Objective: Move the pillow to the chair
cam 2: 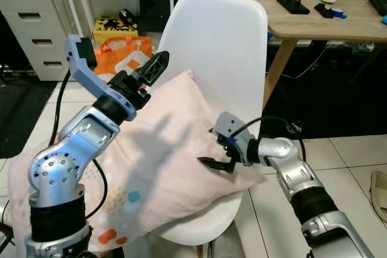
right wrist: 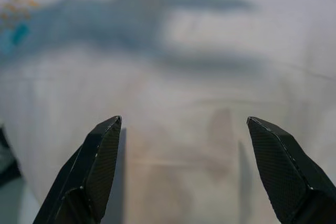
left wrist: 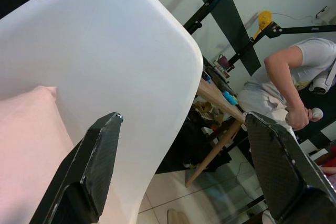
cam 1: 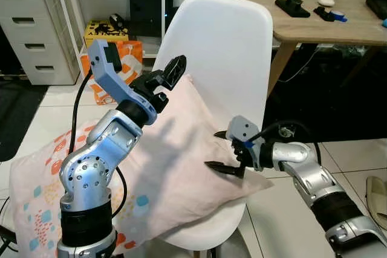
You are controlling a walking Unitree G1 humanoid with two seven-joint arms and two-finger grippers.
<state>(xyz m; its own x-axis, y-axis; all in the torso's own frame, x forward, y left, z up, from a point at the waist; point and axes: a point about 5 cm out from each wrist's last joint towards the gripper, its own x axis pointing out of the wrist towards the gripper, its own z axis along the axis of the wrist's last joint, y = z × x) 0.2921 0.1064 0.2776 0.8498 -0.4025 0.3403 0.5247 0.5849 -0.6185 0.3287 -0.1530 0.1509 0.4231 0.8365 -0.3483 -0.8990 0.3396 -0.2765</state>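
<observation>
The pillow (cam 1: 175, 167) is lying on the chair (cam 1: 224, 52) now, so the big part of the job looks done. Its top corner is leaning on the chair's back, and its lower right corner is sticking out past the seat's right edge. But one end is hanging off the left side of the seat, low down next to the robot, so the pillow is not sitting all the way on. I think a little push or tuck may be needed, and then the arms need to move away.

The left gripper (cam 1: 168, 75) is hovering just by the top corner of the pillow, near the chair back. Its two black fingers are spread wide and are holding nothing. The right gripper (cam 1: 225, 149) is hanging just over the pillow's lower right corner. Its fingers are wide apart too, with nothing between them.

The pillow is soft and puffy, made of pale pink cloth. The hanging end is showing small orange and blue patches. The chair is smooth, hard and white, with a tall rounded back like a shell. The floor (cam 1: 54, 104) is made of shiny pale tiles. A wooden table (cam 1: 302, 22) is standing behind the chair, and a person (left wrist: 286, 85) is bending near it.
</observation>
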